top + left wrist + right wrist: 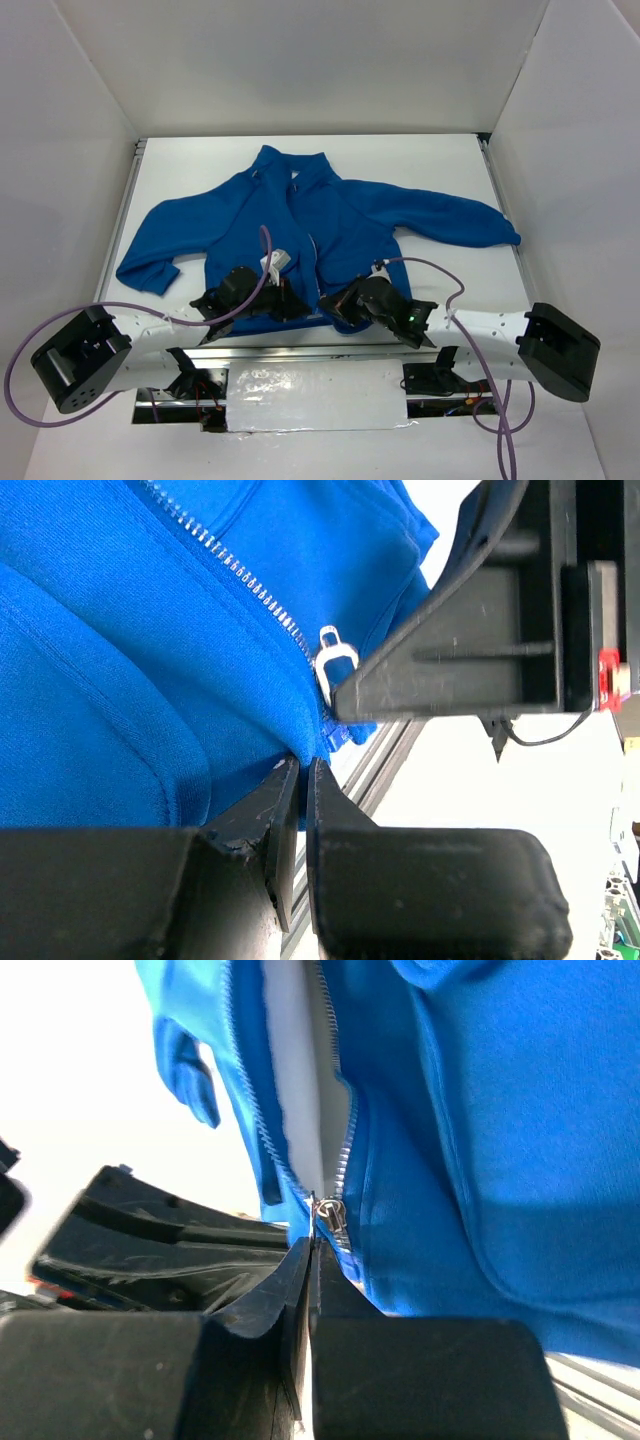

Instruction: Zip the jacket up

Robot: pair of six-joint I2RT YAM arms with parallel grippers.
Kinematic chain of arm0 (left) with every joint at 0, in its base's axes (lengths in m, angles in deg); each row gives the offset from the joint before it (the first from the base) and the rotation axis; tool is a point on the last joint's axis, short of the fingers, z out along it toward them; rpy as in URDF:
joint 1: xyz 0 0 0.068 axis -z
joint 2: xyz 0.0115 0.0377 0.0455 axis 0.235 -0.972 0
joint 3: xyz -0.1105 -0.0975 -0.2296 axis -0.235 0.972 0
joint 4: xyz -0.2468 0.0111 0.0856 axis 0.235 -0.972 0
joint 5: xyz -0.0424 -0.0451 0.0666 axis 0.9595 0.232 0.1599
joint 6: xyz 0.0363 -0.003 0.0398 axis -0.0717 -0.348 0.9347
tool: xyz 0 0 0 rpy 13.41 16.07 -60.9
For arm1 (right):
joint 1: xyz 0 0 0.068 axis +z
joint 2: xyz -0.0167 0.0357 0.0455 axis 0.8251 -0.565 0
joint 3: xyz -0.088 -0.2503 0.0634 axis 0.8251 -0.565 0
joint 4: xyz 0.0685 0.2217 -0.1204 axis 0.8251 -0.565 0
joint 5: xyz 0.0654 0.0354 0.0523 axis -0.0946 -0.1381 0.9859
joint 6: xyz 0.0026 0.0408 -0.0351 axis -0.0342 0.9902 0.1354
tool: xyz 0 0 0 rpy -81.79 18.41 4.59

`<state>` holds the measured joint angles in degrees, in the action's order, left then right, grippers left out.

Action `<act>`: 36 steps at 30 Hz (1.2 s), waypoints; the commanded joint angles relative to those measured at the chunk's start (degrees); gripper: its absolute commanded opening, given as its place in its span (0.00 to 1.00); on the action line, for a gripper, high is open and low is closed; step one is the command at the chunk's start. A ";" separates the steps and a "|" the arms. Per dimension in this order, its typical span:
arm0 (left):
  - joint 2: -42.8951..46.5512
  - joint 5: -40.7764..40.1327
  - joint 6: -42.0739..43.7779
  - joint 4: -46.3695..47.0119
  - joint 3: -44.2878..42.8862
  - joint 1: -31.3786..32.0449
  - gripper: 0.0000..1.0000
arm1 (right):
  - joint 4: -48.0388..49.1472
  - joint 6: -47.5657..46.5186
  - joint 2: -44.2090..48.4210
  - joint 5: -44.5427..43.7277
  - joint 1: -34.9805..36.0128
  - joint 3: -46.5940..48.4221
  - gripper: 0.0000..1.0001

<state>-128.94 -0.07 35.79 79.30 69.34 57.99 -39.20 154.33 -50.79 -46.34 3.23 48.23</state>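
The royal-blue fleece jacket (340, 225) lies flat on the white table, collar far, hem near, sleeves spread. Its pale zipper (345, 1150) stands open above the slider (333, 1215), which sits low at the hem. My right gripper (338, 300) is at the hem's middle; in the right wrist view its fingertips (312, 1240) are shut on the thin metal zipper pull just below the slider. My left gripper (290, 300) is beside it; in the left wrist view it (303, 768) pinches the jacket's (120, 660) hem edge under the slider and pull (335, 665).
An aluminium rail (385, 765) runs along the table's near edge under the hem. The right gripper's black body (480, 630) sits close above my left fingers. White walls enclose the table on three sides. Purple cables (440, 270) loop over both arms.
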 commanded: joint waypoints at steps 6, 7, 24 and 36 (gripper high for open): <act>-0.84 2.77 1.26 1.39 -0.85 2.00 0.00 | 14.52 -2.93 2.20 8.14 -6.88 -2.98 0.00; -0.75 2.51 1.35 1.13 -0.85 2.09 0.00 | 15.58 -2.84 2.02 9.11 -7.15 -3.07 0.00; 6.97 -4.96 0.99 -7.83 1.00 5.61 0.00 | 23.50 -6.53 -13.18 19.84 -18.39 5.98 0.00; 14.54 -7.69 0.21 -14.69 2.93 6.49 0.00 | 11.55 -16.28 -26.62 24.85 -28.68 26.62 0.00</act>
<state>-115.98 -9.69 35.85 68.40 71.40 63.31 -27.40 141.63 -75.16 -20.46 -22.47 68.91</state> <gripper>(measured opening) 0.172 0.010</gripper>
